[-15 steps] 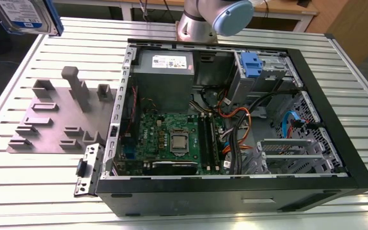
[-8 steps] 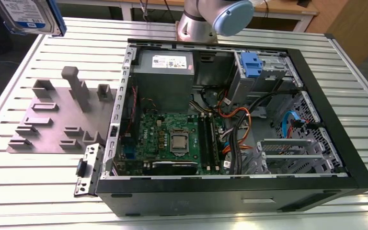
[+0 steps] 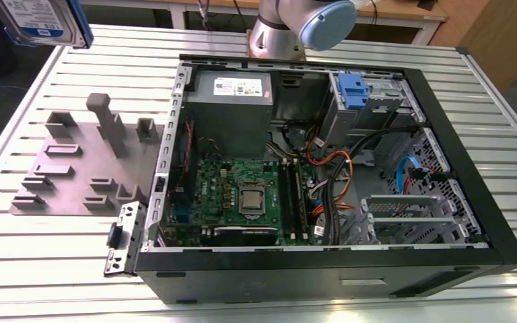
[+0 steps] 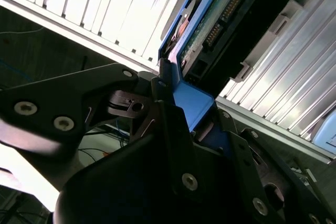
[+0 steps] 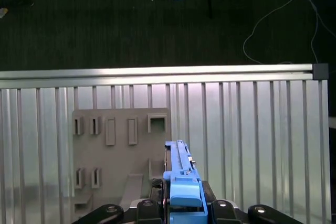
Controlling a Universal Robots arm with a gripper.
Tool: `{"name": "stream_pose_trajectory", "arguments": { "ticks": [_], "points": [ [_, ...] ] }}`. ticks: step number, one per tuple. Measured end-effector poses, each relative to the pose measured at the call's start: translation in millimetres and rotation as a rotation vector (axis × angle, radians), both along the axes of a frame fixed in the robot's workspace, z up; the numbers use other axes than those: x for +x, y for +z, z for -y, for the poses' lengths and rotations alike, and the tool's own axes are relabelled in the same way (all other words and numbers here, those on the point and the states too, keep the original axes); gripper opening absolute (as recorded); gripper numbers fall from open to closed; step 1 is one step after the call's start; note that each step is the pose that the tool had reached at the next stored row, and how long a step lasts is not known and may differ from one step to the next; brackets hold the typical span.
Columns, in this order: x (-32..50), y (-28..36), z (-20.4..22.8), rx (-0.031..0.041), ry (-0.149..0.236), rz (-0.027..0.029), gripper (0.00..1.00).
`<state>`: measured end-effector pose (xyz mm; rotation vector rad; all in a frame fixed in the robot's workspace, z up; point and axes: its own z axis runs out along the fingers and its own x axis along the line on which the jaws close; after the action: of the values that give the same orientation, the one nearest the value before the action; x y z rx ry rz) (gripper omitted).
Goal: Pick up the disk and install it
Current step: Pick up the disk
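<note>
While my claw (image 4: 192, 102) clamps its blue edge, item: one disk (image 3: 41, 20), held above slatted table (image 3: 61, 269), apart from computer case (image 3: 330, 270).

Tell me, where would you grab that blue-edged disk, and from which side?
Probably by the blue frame at one narrow end, coming in end-on. The disk is thin and flat, so a grip can close across its thickness, on plastic rather than on the bare circuit board. In both wrist views the gripper is clamped on it just so.
</note>
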<state>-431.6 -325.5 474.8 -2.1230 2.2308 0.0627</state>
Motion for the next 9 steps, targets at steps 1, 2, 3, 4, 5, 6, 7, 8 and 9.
{"name": "stream_pose_trajectory", "arguments": {
  "ticks": [1,2,3,4,5,6,7,8,9],
  "points": [
    [0.0,0.8,0.0,0.0,0.0,-0.0001,0.37],
    [0.4,1.1,0.0,-0.0001,0.0,-0.0003,0.37],
    [0.9,1.1,0.0,0.0,0.0,-0.0003,0.37],
    [1.5,1.1,0.0,0.0,0.0,-0.0003,0.37],
    [2.5,1.1,0.0,-0.0001,0.0,-0.0005,0.37],
    [3.6,1.1,0.0,-0.0001,0.0,-0.0007,0.37],
    [4.9,1.1,0.0,-0.0001,0.0,-0.0008,0.37],
    [6.0,1.1,0.0,-0.0001,0.0,-0.0009,0.37],
    [7.0,1.1,0.0,-0.0001,0.0,-0.001,0.37]
  ]
}}
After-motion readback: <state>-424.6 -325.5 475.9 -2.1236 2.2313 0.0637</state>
